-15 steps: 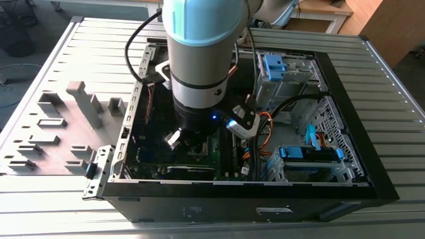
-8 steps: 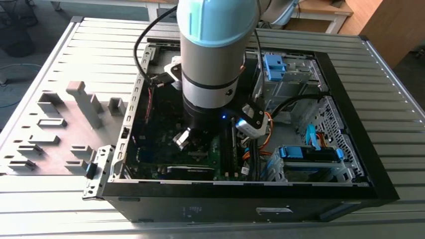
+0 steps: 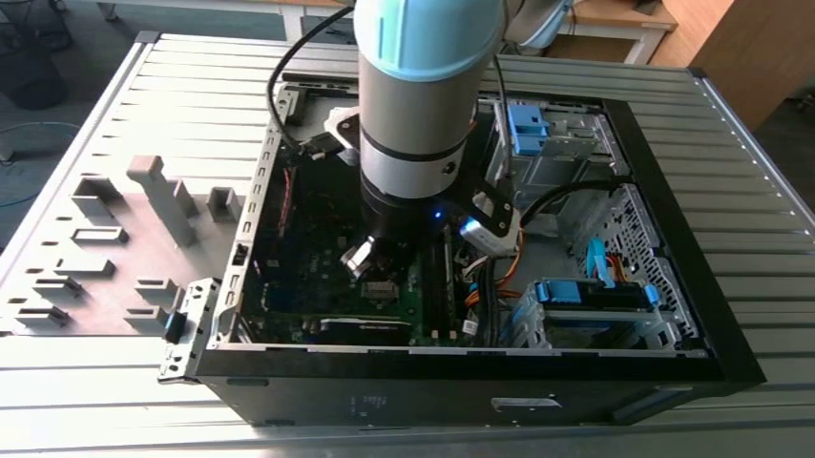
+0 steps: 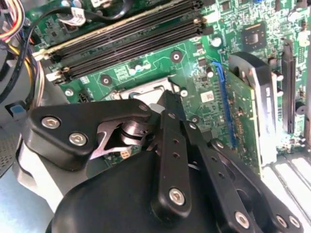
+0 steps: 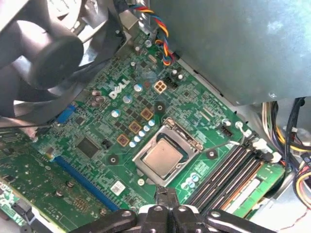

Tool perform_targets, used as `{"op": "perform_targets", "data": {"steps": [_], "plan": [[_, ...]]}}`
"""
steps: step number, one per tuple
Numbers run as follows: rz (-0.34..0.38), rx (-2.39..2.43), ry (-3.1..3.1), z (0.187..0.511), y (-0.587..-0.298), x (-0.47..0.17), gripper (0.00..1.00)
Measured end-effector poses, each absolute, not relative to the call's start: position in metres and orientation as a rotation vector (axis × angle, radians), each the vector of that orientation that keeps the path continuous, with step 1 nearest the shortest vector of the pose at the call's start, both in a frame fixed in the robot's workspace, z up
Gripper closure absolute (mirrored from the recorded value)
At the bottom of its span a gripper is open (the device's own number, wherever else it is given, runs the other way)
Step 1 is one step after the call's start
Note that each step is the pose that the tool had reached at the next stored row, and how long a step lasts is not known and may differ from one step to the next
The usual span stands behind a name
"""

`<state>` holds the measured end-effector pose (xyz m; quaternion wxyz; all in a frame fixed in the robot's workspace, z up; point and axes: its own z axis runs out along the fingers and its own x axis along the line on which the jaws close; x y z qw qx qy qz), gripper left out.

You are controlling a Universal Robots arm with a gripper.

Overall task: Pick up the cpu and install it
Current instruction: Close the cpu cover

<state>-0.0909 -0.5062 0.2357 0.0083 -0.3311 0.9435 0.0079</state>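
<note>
Exterior view: arm blocks most of the board in the frame's centre, so the socket under the claw is hard to make out. Second wrist view: claw linkage covers most of the socket. Fan is cut off.

One open PC case lies on a ribbed metal worktop, with grey fixture blocks at centre left and wooden furniture at upper right.

One cpu, lying in the socket. Four black memory slots are beside it. One claw: fingers drawn together, gripping nothing, just off the socket edge.
</note>
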Motion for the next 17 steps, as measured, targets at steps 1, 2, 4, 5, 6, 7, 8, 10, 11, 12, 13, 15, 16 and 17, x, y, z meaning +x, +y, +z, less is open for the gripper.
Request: {"op": "perform_targets", "data": {"steps": [1,2,4,5,6,7,8,10,11,12,13,15,16,17], "plan": [[0.025,-1.048,2.944,0.2356,-0.5062,-0.0909,0.89],[0.025,-1.071,2.936,0.2355,-0.5062,-0.0909,0.89],[0.025,-1.124,2.917,0.2350,-0.5062,-0.0909,0.89],[0.025,-1.150,2.906,0.2348,-0.5062,-0.0908,0.89],[0.026,-1.179,2.895,0.2346,-0.5062,-0.0908,0.89],[0.026,-1.205,2.885,0.2344,-0.5062,-0.0909,0.89],[0.026,-1.231,2.874,0.2342,-0.5062,-0.0909,0.89],[0.027,-1.281,2.852,0.2340,-0.5062,-0.0908,0.89],[0.027,-1.303,2.842,0.2338,-0.5062,-0.0909,0.89],[0.028,-1.327,2.831,0.2337,-0.5062,-0.0908,0.89],[0.029,-1.351,2.819,0.2336,-0.5062,-0.0908,0.89],[0.030,-1.398,2.796,0.2333,-0.5062,-0.0908,0.89],[0.031,-1.422,2.784,0.2332,-0.5062,-0.0909,0.89],[0.031,-1.447,2.772,0.2331,-0.5062,-0.0908,0.89]]}}
